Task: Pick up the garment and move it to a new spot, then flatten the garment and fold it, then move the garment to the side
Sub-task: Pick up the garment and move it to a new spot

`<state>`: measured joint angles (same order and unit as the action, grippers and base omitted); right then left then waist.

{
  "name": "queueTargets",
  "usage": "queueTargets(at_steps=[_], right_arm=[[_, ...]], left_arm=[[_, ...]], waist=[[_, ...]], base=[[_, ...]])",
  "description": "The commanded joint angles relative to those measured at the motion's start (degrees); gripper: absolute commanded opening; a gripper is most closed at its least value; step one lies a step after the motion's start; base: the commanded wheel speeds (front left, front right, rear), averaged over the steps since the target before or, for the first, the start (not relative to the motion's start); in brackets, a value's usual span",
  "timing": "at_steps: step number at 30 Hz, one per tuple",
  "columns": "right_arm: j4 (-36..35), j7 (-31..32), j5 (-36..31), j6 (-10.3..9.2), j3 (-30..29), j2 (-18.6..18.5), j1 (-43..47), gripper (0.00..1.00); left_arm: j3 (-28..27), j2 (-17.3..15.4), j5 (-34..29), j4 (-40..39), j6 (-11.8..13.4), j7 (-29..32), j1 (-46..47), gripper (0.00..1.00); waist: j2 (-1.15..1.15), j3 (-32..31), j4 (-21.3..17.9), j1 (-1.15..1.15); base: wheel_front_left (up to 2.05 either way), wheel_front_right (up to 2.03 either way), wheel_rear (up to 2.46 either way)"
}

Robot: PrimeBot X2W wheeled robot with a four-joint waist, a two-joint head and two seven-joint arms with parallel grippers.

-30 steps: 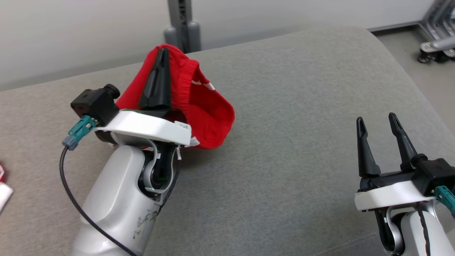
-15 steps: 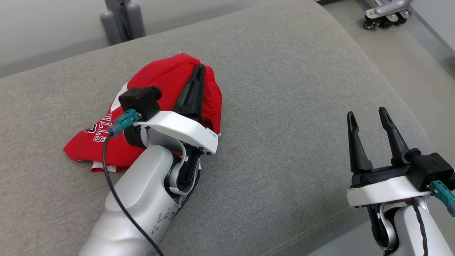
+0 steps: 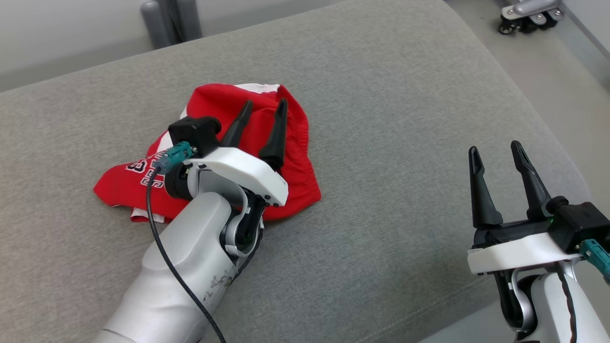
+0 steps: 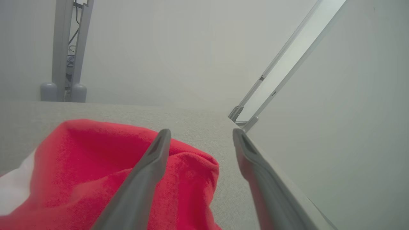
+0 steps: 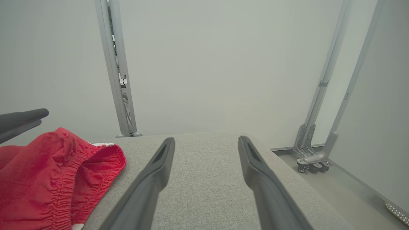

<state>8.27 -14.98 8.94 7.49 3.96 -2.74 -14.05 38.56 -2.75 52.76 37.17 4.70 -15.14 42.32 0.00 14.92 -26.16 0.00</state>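
Red shorts (image 3: 298, 162) lie in a crumpled heap on the grey cushion (image 3: 405, 119), left of centre. The elastic waistband (image 5: 68, 179) is bunched toward the right, and white trim and some lettering show at the left end. They're down on the cushion with nothing gripping them, so I'd call the move-to-a-spot part done and flattening the step in hand. To do that well, both arms probably need to work. Each should pinch an opposite end, one at the waistband and one at a leg hem, then draw apart low over the cushion so the cloth slides flat instead of lifting and refolding. Take an outer edge rather than the middle of the heap, or the layers get dragged together. Keep the pull away from the cushion's right edge. The left gripper (image 3: 265, 103) sits over the top of the heap with its jaws spread wide and no cloth between the fingers. From the wrist view one finger crosses the red fabric, and I can't tell if it touches. The right gripper (image 3: 494, 146) is also spread wide and empty, well apart from the shorts, over bare cushion on the right.
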Motion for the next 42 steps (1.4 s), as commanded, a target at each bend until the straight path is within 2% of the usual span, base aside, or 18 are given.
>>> queueTargets(at_steps=[1,7,12,20,26,32,42], right_arm=[[-0.05,-0.26,-0.65,0.01,-0.51,-0.29,-0.41,1.0],[-0.39,-0.25,-2.13,0.01,-1.16,-0.3,0.15,1.0],[-0.36,-0.26,-3.67,0.01,-1.51,-0.31,1.19,1.0],[0.18,-0.25,-4.77,0.01,-1.1,-0.31,2.53,1.0],[1.0,-0.26,-5.04,0.01,0.09,-0.3,3.66,1.0],[1.68,-0.25,-5.12,0.01,1.08,-0.32,4.72,1.0],[2.08,-0.25,-5.27,0.01,1.09,-0.31,5.22,1.0]], left_arm=[[-1.82,-0.27,-1.73,-1.33,-0.65,-0.07,0.08,1.0],[-9.84,-0.26,-9.45,-7.54,-1.16,-0.06,-3.13,1.0],[-16.46,-0.26,-19.79,-13.69,-1.67,-0.06,-8.06,1.0],[-23.07,-0.24,-31.51,-21.64,-3.8,-0.07,-17.96,1.0],[-27.16,-0.24,-36.67,-25.53,-4.02,-0.07,-27.24,1.0],[-29.23,-0.24,-37.35,-27.68,-3.43,-0.07,-34.22,1.0],[-29.26,-0.24,-37.44,-27.66,-3.59,-0.07,-35.79,1.0]], waist=[[0.0,-0.62,1.79,0.0],[0.0,-2.9,6.71,0.0],[0.0,-4.92,11.22,0.0],[0.0,-7.44,15.71,0.0],[0.0,-9.06,17.43,0.0],[0.0,-9.85,18.08,0.0],[0.0,-10.22,18.72,0.0]], base=[[0.0,0.0,0.0],[0.0,0.0,0.0],[0.0,0.0,0.0],[0.0,0.0,0.0],[0.0,0.0,0.0],[0.0,0.0,0.0],[0.0,0.0,0.0]])
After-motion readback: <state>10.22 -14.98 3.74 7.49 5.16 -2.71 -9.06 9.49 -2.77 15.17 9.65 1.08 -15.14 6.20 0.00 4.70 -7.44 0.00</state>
